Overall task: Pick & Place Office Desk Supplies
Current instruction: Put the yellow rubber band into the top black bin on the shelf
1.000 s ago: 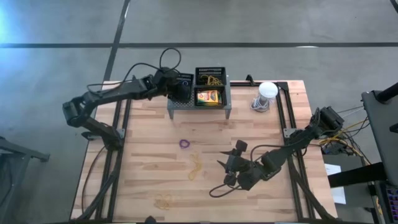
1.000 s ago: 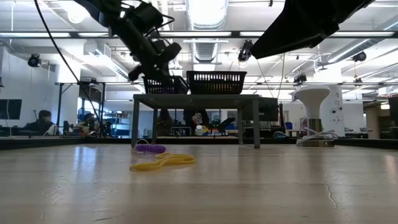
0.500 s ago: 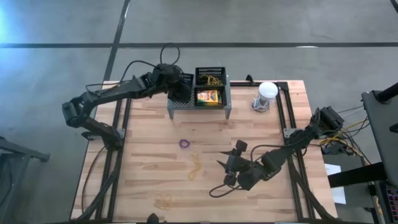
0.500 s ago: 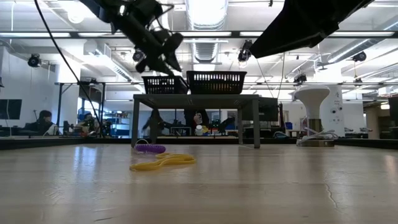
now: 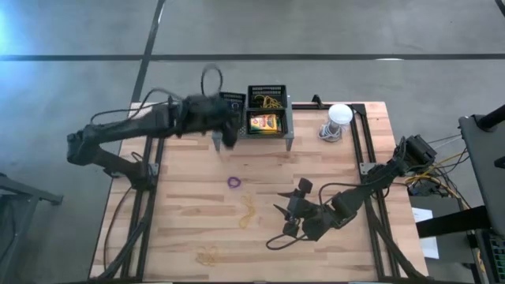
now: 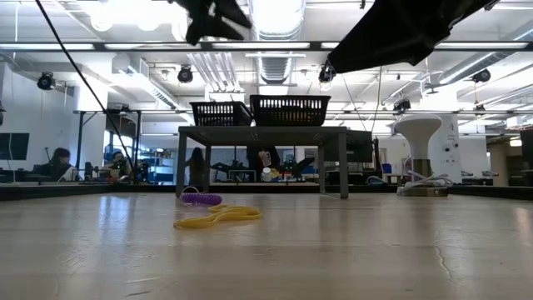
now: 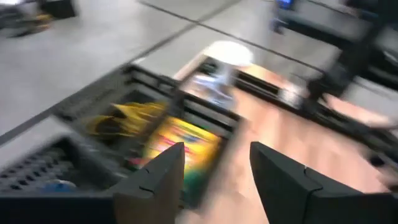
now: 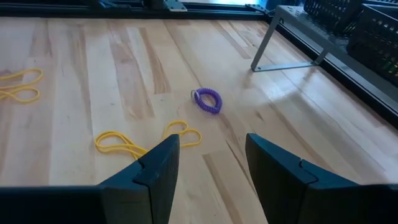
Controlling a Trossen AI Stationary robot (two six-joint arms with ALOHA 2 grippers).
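Observation:
A yellow-and-green crayon box lies in the right black basket of the grey mesh rack, with tan rubber bands behind it. The left wrist view shows the same crayon box. A purple loop band lies on the wooden table in front of the rack. Tan rubber bands lie nearer, and more rubber bands lie by the near edge. My left gripper hangs open and empty high above the rack's left front corner. My right gripper stands open and empty low over the table, pointing at the purple band.
A white-domed round object stands at the far right of the table. The rack's legs stand on the far middle. Black frame rails run along the table's left and right sides. Bare wood lies between the loose bands and the rack.
My left gripper has come up out of the rack's left basket, rising well above it, and has drawn back toward the table's near edge. The rest of the left arm has swung toward the left edge. My right gripper and the bands on the table have kept still.

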